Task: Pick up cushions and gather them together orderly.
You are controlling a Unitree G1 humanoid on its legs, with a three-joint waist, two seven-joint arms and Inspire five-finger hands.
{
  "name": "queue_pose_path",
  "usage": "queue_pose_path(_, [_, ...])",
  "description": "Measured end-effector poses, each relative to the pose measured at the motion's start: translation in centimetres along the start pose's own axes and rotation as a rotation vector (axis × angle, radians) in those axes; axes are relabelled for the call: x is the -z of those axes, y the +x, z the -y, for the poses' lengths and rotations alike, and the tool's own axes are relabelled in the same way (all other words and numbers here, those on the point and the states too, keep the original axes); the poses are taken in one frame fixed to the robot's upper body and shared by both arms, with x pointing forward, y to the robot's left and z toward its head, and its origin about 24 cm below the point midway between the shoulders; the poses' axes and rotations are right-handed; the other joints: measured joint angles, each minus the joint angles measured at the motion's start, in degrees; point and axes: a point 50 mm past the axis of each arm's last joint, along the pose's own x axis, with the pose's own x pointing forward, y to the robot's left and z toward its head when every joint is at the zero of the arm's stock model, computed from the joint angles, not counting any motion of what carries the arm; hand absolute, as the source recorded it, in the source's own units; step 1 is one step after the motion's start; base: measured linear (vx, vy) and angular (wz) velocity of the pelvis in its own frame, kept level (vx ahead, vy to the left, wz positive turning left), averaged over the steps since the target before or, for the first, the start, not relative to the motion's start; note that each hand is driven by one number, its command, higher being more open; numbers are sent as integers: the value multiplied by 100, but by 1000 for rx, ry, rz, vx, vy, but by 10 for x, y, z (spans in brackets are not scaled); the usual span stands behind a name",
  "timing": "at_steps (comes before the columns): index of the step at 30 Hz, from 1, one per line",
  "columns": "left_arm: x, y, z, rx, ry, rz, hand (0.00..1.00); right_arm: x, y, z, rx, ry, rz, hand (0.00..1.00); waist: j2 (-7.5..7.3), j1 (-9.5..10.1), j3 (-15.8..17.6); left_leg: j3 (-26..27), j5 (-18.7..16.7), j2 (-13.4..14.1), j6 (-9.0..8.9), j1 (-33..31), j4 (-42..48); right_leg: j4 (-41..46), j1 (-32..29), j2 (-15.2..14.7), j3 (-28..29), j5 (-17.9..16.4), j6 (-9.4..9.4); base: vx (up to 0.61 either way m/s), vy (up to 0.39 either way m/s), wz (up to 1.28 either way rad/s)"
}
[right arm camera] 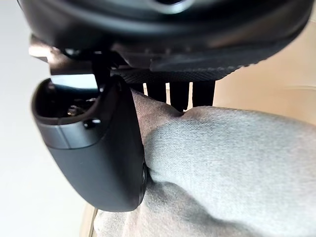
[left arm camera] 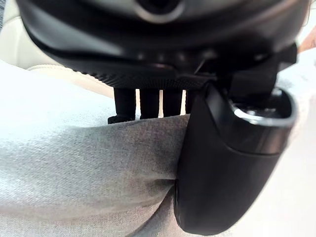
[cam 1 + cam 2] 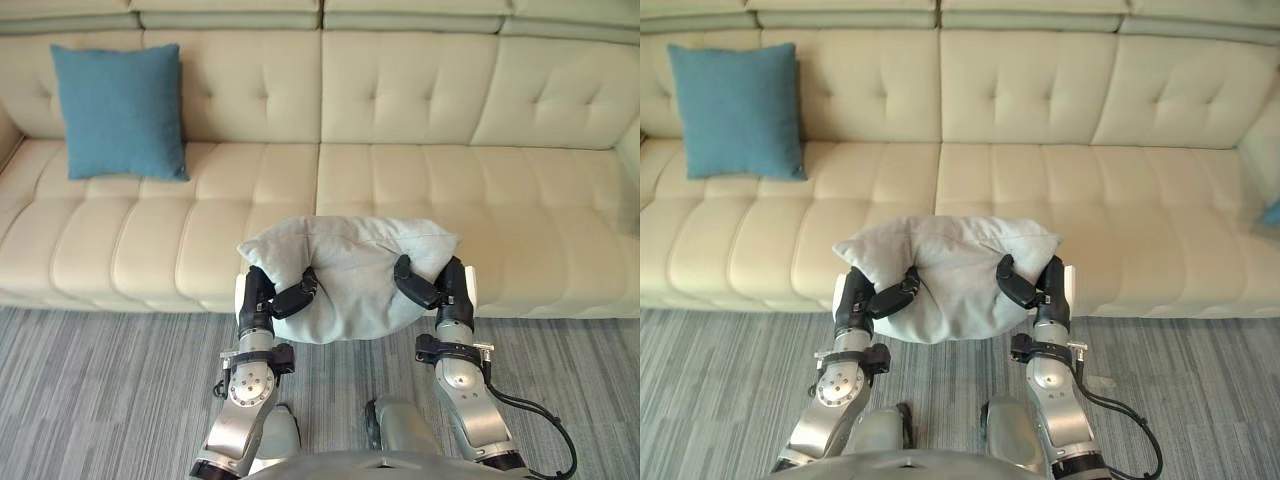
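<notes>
A light grey cushion (image 3: pixel 350 270) hangs in front of the sofa's seat edge, held between both hands. My left hand (image 3: pixel 268 296) pinches its left side, thumb on the front and fingers behind, as the left wrist view shows with the cushion (image 2: pixel 84 168) squeezed under the thumb (image 2: pixel 227 168). On the other side my right hand (image 3: pixel 438 284) grips the cushion (image 1: pixel 232 168) the same way, thumb (image 1: pixel 98 158) pressed into the cloth. A blue cushion (image 3: pixel 120 110) leans upright against the sofa back at the far left.
A long cream tufted sofa (image 3: pixel 480 190) spans the whole width, its seat bare right of the blue cushion. Grey striped carpet (image 3: pixel 90 390) lies in front of it. A bit of something blue (image 3: pixel 1271 212) shows at the sofa's right end.
</notes>
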Motion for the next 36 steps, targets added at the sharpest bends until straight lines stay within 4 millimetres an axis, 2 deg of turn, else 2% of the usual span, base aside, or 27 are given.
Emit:
queue_pose_path(1, [1,-1,0,-1,1,-3,0,4,0,0,-3,-8,-13,0,12,-25,-6,-4,-10,13,25,85,-72,29,-36,-28,-159,-117,-219,110,5,-20])
queue_pose_path(2, [0,0,-3,-15,-2,0,0,6,0,-3,-21,-11,-23,0,-10,-38,-47,-7,-27,12,62,112,-180,-546,-124,-20,-345,-458,-370,122,-13,-12])
queue_pose_path(4, [-1,1,-6,-25,1,6,0,5,1,-6,-40,-12,-21,0,-44,-57,-67,-26,-34,9,48,138,-288,-1293,-232,51,-371,-469,-365,177,-72,-2])
queue_pose_path(5, [-1,1,-7,-28,2,5,0,6,1,-6,-47,-13,-22,0,-53,-79,-72,-54,-41,6,14,222,-384,-1920,-248,119,-346,-314,-322,251,-123,17])
queue_pose_path(6, [-1,1,-7,-26,3,3,0,6,1,-5,-48,-17,-21,0,-91,-97,-103,-63,-58,-61,-193,355,-440,-2828,-164,148,-355,232,-420,339,-131,27])
queue_pose_path(7, [1,1,-4,-22,-1,-4,0,6,2,-4,-48,-26,-18,0,-9,-141,-98,-117,-157,-58,-317,450,-377,-2833,-95,165,-364,733,-707,554,-180,11])
queue_pose_path(8, [3,1,-1,-20,-16,-20,0,6,5,0,-52,-49,-14,0,245,-120,-179,-270,-178,110,-361,474,-388,-2767,-101,297,-476,691,-768,431,-127,0])
queue_pose_path(9, [3,1,0,-16,-20,-20,0,4,7,2,-54,-58,-6,0,356,-125,-243,-402,-141,177,-418,479,-437,-2727,-122,361,-542,620,-842,429,-138,4])
queue_pose_path(10, [1,2,3,1,-27,-14,0,3,10,6,-50,-70,2,0,472,-160,-316,-681,38,267,-536,453,-337,-2739,-12,445,-710,473,-931,314,-155,19])
queue_pose_path(12, [1,4,5,21,-28,-11,0,3,11,9,-38,-70,-1,0,483,-190,-320,-858,219,353,-559,209,353,-2956,327,483,-860,363,-973,360,-215,42])
queue_pose_path(14, [5,5,11,46,-39,-31,0,5,10,15,-17,-72,-5,0,479,-177,-323,-795,882,621,-367,-572,2286,-3541,1109,566,-1034,341,-1027,295,-220,46])
queue_pose_path(16, [7,4,15,63,-45,-40,0,3,10,20,-1,-69,1,0,493,-108,-332,-632,769,735,-289,-929,2948,-3794,1417,605,-1045,331,-1071,169,-112,11])
queue_pose_path(17, [8,3,17,78,-46,-45,0,1,10,22,9,-67,11,0,488,-89,-334,-489,534,723,-132,-1190,3001,-3974,1630,608,-1069,322,-1088,139,-35,8])
queue_pose_path(19, [8,3,17,87,-46,-46,0,-1,11,23,14,-67,19,0,489,-57,-338,-437,374,642,-72,-1305,2467,-4050,1732,607,-1060,324,-1089,164,13,-3])
queue_pose_path(20, [9,3,18,94,-45,-48,0,-1,11,25,19,-67,15,0,487,-23,-337,-514,327,453,-32,-1312,1586,-4107,1812,589,-998,325,-1086,126,72,-15])
queue_pose_path(22, [9,3,20,102,-44,-49,0,1,11,27,26,-70,7,0,494,17,-341,-755,425,188,-48,-1191,609,-4109,1828,553,-912,327,-1069,156,167,-23])
queue_pose_path(23, [9,2,20,104,-44,-50,0,1,11,27,28,-71,3,0,510,26,-350,-818,610,132,-47,-1124,296,-4104,1830,556,-882,324,-1035,158,240,-34])
queue_pose_path(24, [10,1,22,110,-43,-55,0,3,11,29,29,-75,-6,0,618,38,-402,-885,1223,105,-94,-959,-195,-4117,1866,651,-781,298,-890,131,226,-34])
queue_pose_path(25, [13,2,19,113,-20,-64,0,9,10,27,30,-67,-33,0,542,42,-399,-823,1123,92,-269,-738,-354,-4141,1994,606,-666,256,-795,123,219,-34])
queue_pose_path(26, [15,2,17,112,-11,-70,0,11,8,25,29,-61,-46,0,494,42,-416,-764,1137,49,-248,-631,-455,-4146,2026,560,-615,260,-777,130,219,-36])
queue_pose_path(27, [20,0,10,109,18,-88,0,17,2,21,21,-49,-73,0,376,29,-482,-548,1218,-151,-132,-238,-851,-4235,2200,348,-455,225,-642,93,161,-31])
queue_pose_path(31, [20,0,9,118,28,-86,0,17,2,21,11,-61,-70,0,403,16,-574,-342,1366,-358,-7,-14,-1261,-4461,2255,184,-280,333,-454,73,120,-22])
queue_pose_path(36, [18,3,7,127,50,-71,0,13,5,20,8,-80,-57,0,384,40,-611,-154,1406,-420,15,262,-1516,-4654,2408,136,-116,401,-418,55,49,-18])
